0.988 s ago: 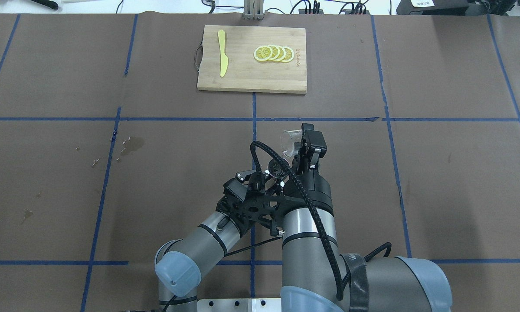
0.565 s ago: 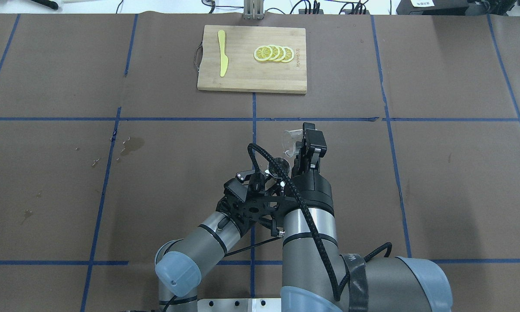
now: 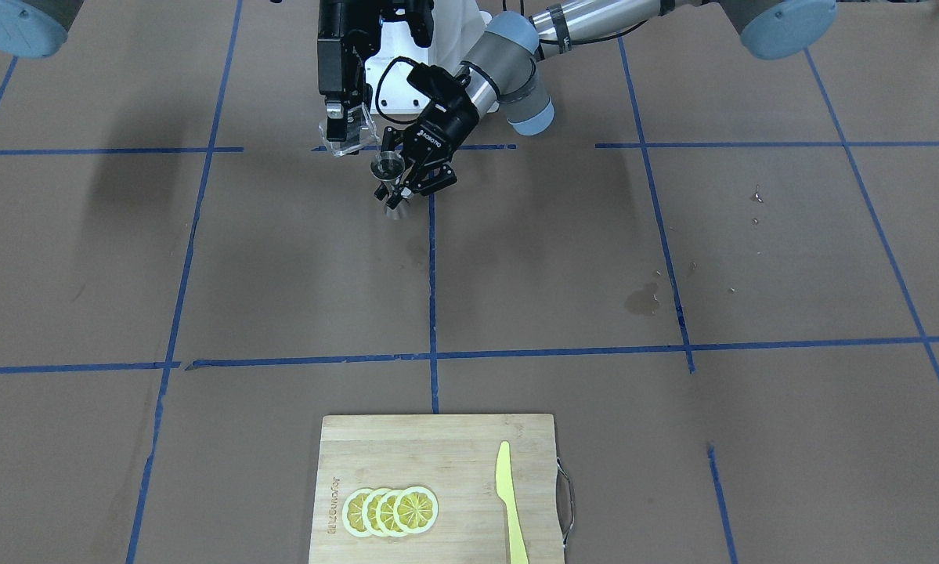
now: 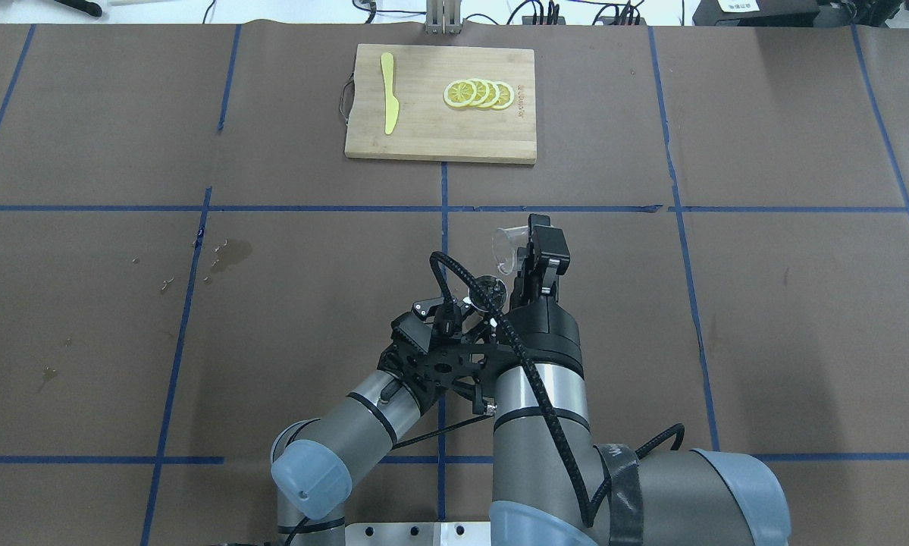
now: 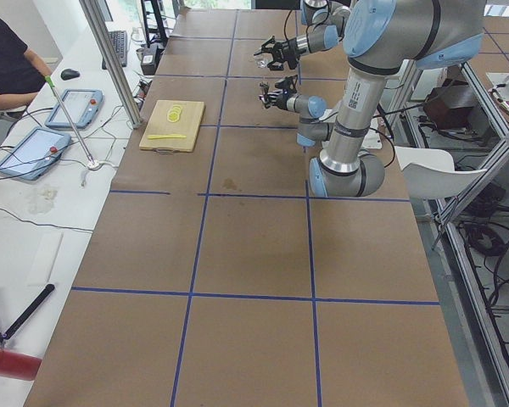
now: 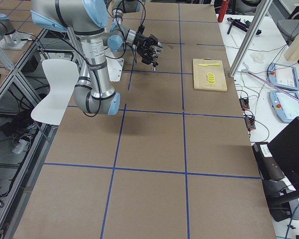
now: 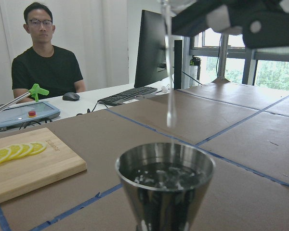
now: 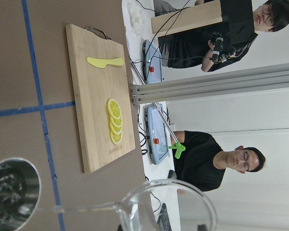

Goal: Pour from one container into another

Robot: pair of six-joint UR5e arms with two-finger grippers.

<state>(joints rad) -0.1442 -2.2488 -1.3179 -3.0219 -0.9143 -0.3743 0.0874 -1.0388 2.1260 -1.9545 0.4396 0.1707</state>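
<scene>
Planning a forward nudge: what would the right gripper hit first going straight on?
Probably nothing: the right gripper, shut on the clear glass cup, points across the brown table, seemingly just right of the wooden cutting board.

Premises are operating as a robotics laboratory. Two grey jointed robot arms with pale blue caps (image 4: 537, 409) are working at a brown paper-covered bench (image 4: 788, 318) bearing a blue tape grid (image 4: 681, 265). An operator in a black T-shirt (image 7: 45, 65) is sitting alongside at a white desk (image 5: 34, 220), which is carrying grey tablet-style control pendants with red buttons (image 5: 75, 108), a black monitor (image 7: 151, 45) and a black keyboard (image 7: 127, 95).

ROBOTIQ stands on the left gripper (image 3: 396, 184); the cutting board (image 3: 453, 462) stamp is illegible.
</scene>
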